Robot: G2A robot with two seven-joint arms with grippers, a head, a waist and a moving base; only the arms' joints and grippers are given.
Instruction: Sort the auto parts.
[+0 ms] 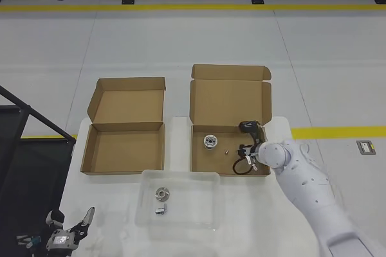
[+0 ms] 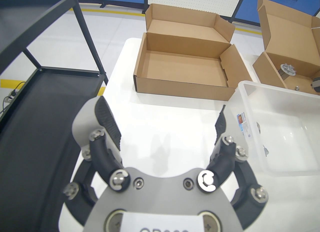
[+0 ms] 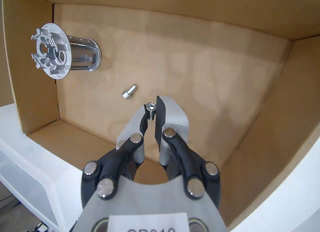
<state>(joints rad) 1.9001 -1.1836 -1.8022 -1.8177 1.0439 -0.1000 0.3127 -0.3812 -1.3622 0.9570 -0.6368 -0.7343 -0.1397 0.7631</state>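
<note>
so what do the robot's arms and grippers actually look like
The right arm is a smooth white shell of rounded segments, with a black cable looping near its wrist. The left gripper and right gripper match: a silver-grey metal base plate, black linkages with shiny round pins, and silver-backed fingers faced with black textured pads. Each base carries a white label with dark print.

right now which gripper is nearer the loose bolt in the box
Right: right gripper, holding a second bolt, hangs beside the loose bolt; left gripper far beyond the bin.
</note>
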